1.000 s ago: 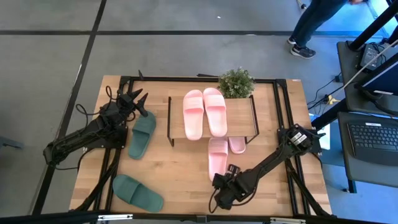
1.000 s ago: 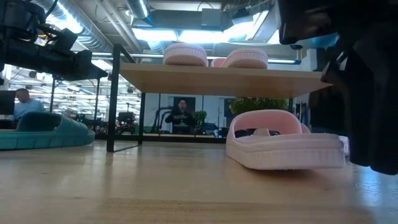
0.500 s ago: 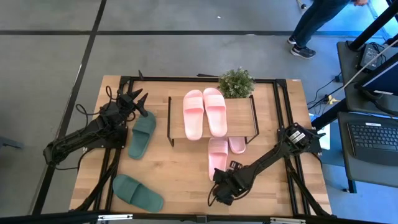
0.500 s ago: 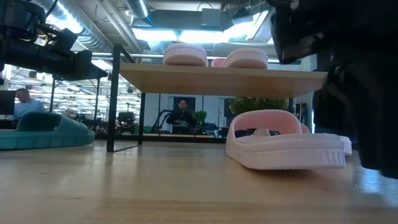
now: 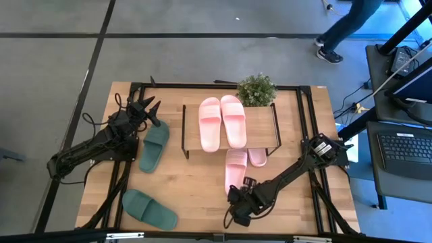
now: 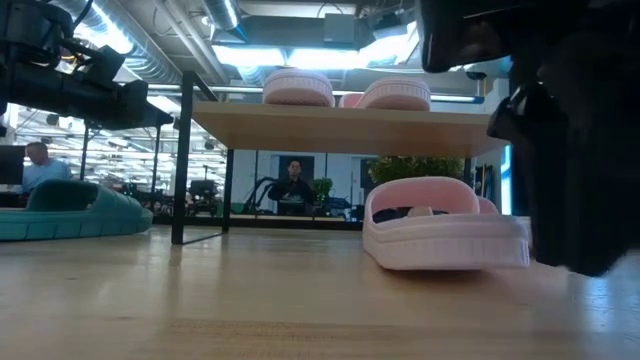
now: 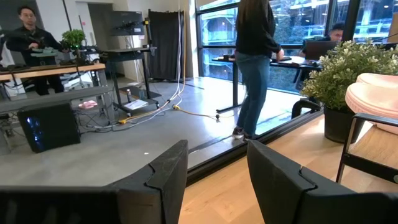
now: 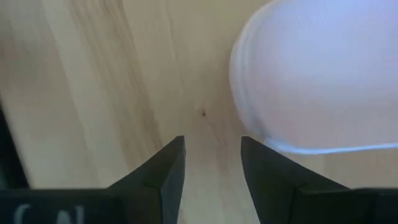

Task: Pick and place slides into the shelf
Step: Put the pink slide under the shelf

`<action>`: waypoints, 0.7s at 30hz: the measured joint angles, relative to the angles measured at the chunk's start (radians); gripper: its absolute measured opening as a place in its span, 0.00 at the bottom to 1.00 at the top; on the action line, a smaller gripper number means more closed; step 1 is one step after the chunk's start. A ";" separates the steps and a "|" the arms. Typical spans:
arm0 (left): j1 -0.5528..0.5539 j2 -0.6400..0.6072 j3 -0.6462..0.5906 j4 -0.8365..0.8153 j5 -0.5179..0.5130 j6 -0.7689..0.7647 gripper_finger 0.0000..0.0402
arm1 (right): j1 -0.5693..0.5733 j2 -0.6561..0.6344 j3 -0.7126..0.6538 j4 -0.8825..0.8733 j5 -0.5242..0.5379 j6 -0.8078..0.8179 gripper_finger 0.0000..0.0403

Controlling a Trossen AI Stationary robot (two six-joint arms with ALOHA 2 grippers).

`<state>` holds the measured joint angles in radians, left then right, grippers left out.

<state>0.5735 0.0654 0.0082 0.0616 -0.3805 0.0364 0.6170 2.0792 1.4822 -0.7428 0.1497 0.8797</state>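
Observation:
The shelf (image 5: 260,131) stands mid-table with two pink slides (image 5: 221,123) lying on its top board (image 6: 350,130). Two more pink slides lie on the table under it: one (image 5: 235,172) sticks out toward the near edge, the other (image 5: 257,157) lies beside it. One dark green slide (image 5: 154,145) lies left of the shelf and another (image 5: 148,208) lies near the near edge. My right gripper (image 5: 236,209) is open, pointing down just near of the protruding pink slide's heel (image 8: 311,81). My left gripper (image 5: 154,111) is open above the far green slide's far end. My right gripper comes from above, pointing down at the table. One finger (image 8: 261,162) stands right at the rim of the pink slide's heel (image 8: 273,144). I cannot tell whether it touches. The slide lies flat on the table.
A potted plant (image 5: 256,90) stands at the shelf's far right corner. Black frame rails run along the table's edges (image 5: 128,175). Bare wood lies between the near green slide and my right gripper (image 5: 196,196). A person (image 5: 344,27) walks beyond the far right corner.
My right gripper has moved toward the table's left edge, passing along the near end of the protruding pink slide, and stays open. The person beyond the table has walked on.

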 joint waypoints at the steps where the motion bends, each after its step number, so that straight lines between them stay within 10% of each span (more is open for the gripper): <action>1: 0.000 0.000 0.000 0.000 0.000 0.000 0.40 | 0.000 0.000 0.000 0.005 -0.024 0.004 0.39; 21: 0.000 0.000 0.000 0.000 0.000 0.000 0.40 | -0.004 0.000 0.001 0.064 0.052 -0.095 0.39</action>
<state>0.5738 0.0650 0.0082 0.0616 -0.3805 0.0368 0.6128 2.0792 1.4830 -0.6790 0.2016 0.7842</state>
